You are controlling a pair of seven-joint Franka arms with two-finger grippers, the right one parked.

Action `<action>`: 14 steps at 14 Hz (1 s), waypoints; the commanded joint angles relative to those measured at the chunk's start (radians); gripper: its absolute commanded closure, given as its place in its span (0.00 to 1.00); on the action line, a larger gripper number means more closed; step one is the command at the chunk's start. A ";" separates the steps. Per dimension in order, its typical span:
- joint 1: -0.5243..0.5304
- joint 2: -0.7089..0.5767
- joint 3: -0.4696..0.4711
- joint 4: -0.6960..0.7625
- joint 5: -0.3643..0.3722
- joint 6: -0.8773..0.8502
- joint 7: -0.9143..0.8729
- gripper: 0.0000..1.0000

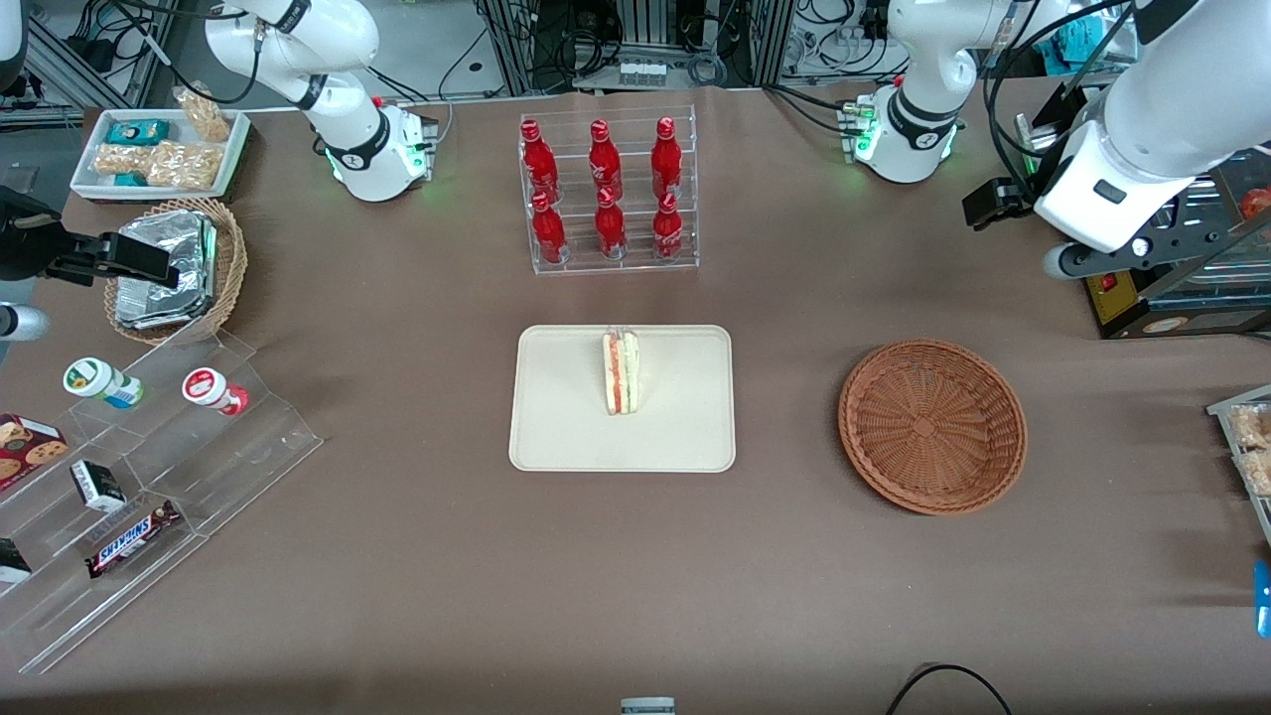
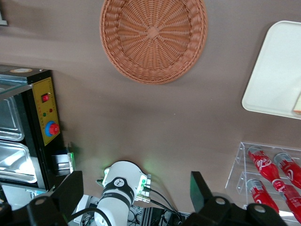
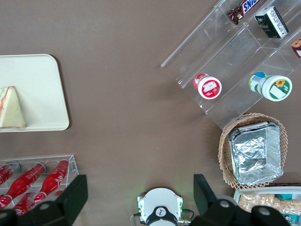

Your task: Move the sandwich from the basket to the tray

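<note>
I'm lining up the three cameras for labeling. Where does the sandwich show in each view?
Front view: the sandwich stands on the tray, nearer the camera than the bottle rack.
Left wrist view: only a sliver at the tray's edge; the open gripper holds nothing.
Right wrist view: a wedge on the tray.
Shared landmark: the tray.

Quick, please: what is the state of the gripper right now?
Left arm's gripper: open, holding nothing, raised above the table near its own base, away from the round reddish-brown wicker basket.

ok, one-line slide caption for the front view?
Sandwich standing on the tray, basket empty, gripper open, raised at the working arm's end of the table.
</note>
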 commanded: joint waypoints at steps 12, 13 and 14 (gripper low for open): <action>0.053 -0.043 -0.012 -0.061 -0.019 0.112 0.078 0.00; 0.053 -0.043 -0.010 -0.061 -0.019 0.112 0.078 0.00; 0.053 -0.042 -0.010 -0.060 -0.019 0.112 0.079 0.00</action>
